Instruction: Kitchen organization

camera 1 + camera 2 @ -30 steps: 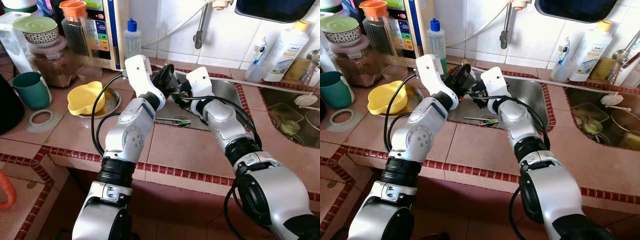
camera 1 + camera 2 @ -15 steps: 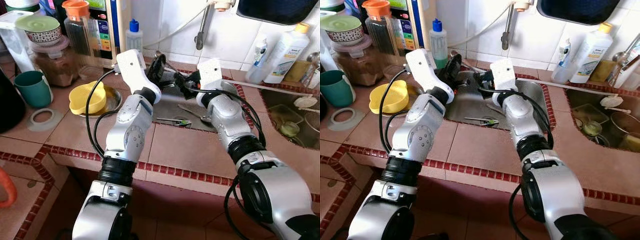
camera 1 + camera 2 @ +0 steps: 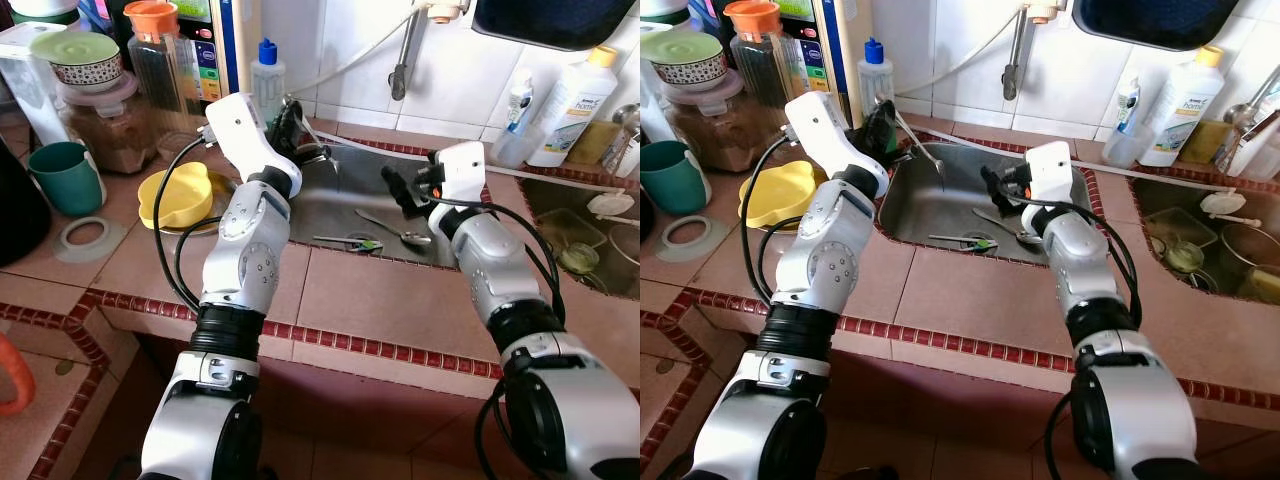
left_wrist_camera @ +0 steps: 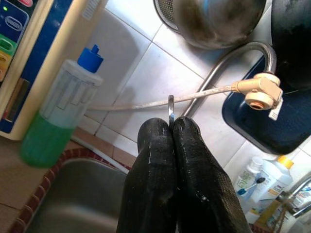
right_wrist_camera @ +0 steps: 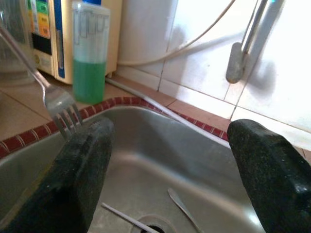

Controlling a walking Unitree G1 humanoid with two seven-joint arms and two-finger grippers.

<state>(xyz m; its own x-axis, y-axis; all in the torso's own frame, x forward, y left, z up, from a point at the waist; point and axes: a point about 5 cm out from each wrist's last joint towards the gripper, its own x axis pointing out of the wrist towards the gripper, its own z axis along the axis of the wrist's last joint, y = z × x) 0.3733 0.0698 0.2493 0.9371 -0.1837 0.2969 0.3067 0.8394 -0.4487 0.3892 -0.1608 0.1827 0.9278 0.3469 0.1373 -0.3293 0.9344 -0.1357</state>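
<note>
Holding: left gripper [image 3: 883, 125] pinches a fork [image 3: 923, 153] by its handle, fingers [image 4: 160, 160] pressed together, tines hanging over the sink's [image 3: 940, 215] left edge.
Right gripper: [image 3: 398, 187] spread wide and holding nothing, hovering above the sink.
Sink floor: a spoon [image 3: 392, 230] and a green-tipped utensil [image 3: 350, 241] lie near the drain.
Counter: yellow bowl [image 3: 174, 194] to the left; soap bottle [image 3: 265, 76] behind.

Silver jointed arms, white wrist housings, black cables looping alongside, black textured fingers [image 4: 160, 179], black elbow collars
</note>
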